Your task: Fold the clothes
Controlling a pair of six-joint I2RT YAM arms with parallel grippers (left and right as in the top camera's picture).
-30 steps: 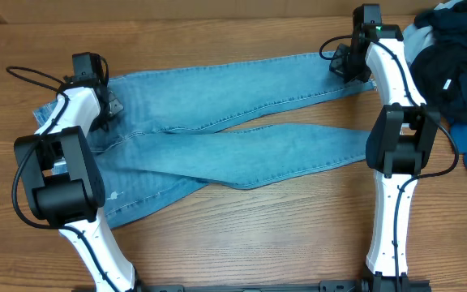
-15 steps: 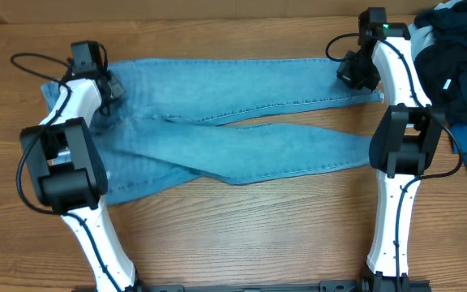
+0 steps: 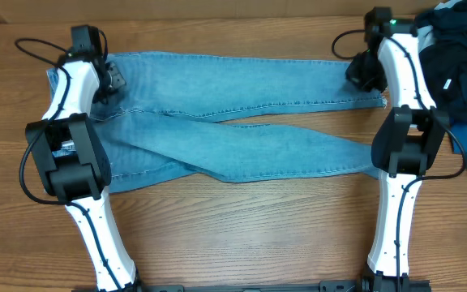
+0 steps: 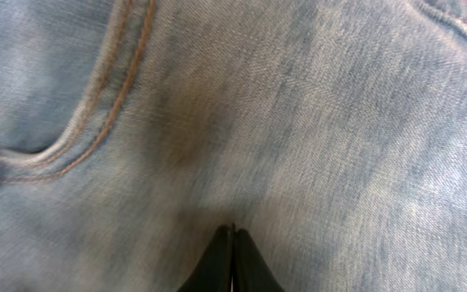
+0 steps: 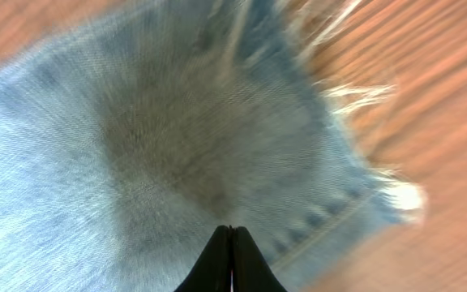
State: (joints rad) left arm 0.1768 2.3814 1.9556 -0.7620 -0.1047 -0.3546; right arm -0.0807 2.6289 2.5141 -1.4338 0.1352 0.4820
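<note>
Showing jeans [image 4: 339, 146] pocket stitching [image 4: 104, 97] — left wrist only.

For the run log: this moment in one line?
left hand: shut on jeans, pocket end | right hand: shut on frayed hem | legs crossed

bare tabletop [image 3: 242, 235] lies open in the near middle between the left arm [image 3: 65, 154] and right arm [image 3: 408, 150]; jeans [image 3: 242, 113] cover the far half, and a dark clothes pile [image 3: 460, 65] blocks the far right.

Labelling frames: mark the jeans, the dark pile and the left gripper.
jeans [image 3: 242, 77], overhead view, upper leg.
dark pile [image 3: 460, 69], overhead view, black fabric.
left gripper [image 4: 233, 243], left wrist view, between shut fingertips.
</note>
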